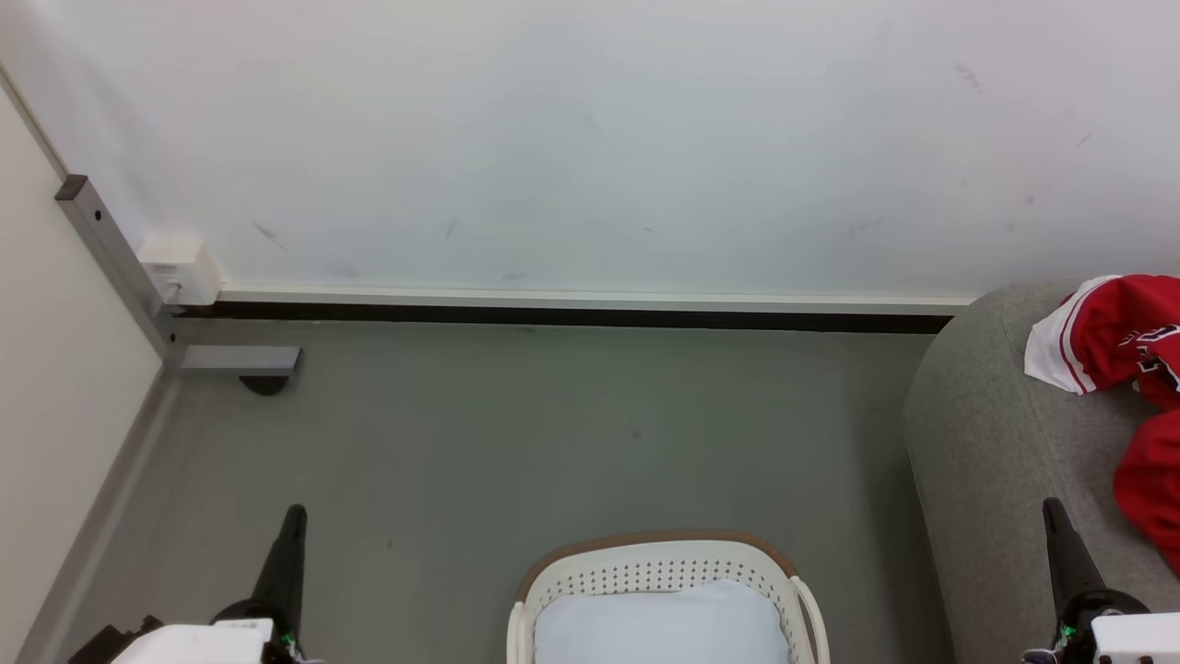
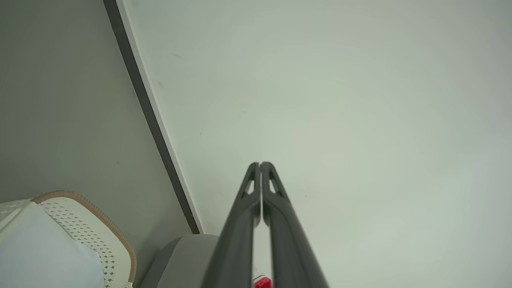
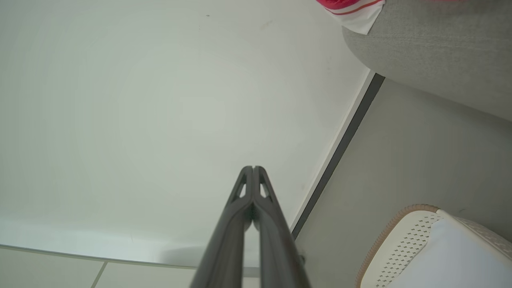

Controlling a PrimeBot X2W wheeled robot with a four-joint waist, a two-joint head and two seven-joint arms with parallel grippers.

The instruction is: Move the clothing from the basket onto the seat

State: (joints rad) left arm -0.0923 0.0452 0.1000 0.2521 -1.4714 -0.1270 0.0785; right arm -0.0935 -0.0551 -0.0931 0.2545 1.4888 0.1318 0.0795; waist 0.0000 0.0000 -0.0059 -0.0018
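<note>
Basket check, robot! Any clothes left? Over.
Left claw shut, right claw shut. Clothing on seat. Basket: just white pad visible. Nothing blocking.

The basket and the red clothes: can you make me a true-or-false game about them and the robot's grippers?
1. The red basketball clothing with white trim lies on the large light grey fabric seat. True.
2. The oval cream-white perforated plastic basket holds red clothes. False: a plain white pad shows inside it.
3. The left gripper is wide open. False: its dark fingers are pressed together.
4. The right gripper is shut, with nothing between its tips. True.
5. The basket stands on the seat. False: it stands on the grey floor beside it.
</note>
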